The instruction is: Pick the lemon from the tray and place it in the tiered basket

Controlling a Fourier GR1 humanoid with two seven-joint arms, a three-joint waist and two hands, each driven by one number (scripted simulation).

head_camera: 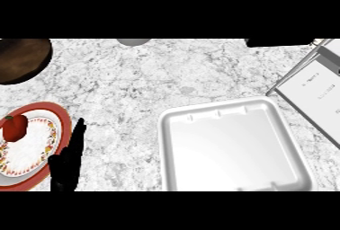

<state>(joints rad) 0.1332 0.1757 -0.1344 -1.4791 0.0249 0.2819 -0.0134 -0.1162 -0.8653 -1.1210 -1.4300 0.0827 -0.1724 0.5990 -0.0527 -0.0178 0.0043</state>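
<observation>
Single head view, steeply downward onto counter.
Camera sits above the near edge, close over the marble counter point(146, 85); white tray point(174, 148) lower right, plate point(61, 117) cropped left.

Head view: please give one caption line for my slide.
Left hand rests open between a red-rimmed plate holding a red fruit and a white tray.

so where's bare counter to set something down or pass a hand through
Widest bare patch: the counter between the brown round object and the white tray. A narrower lane runs between the left hand and the tray. It is crowded at left, where the red-rimmed plate carries a red fruit.
</observation>
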